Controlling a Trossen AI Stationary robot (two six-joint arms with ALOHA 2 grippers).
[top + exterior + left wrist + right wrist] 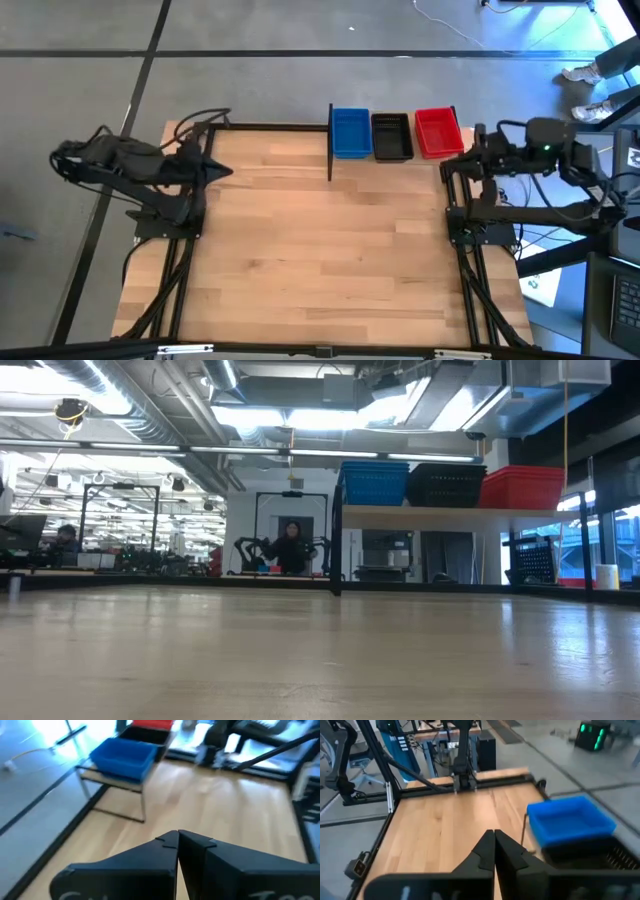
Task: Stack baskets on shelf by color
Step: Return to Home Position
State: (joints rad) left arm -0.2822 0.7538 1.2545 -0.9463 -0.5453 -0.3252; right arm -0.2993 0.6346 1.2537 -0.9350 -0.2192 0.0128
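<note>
The shelf point(345, 160) stands at the table's far edge. On it sit a blue basket point(350, 133), a black basket point(391, 137) and a red basket point(437, 132), side by side; in the low view each colour looks stacked, blue point(374, 482), black point(446, 484), red point(522, 487). My left gripper point(177, 839) is shut, held over the table's far left part. My right gripper point(494, 834) is shut, near the right edge beside the shelf. Neither touches a basket.
The wooden tabletop point(320, 250) shows bare boards between the arms. Black frame rails run along both sides point(180, 260). A person point(291, 546) sits in the room beyond the far edge. Shoes of another person point(583, 75) show on the floor at the far right.
</note>
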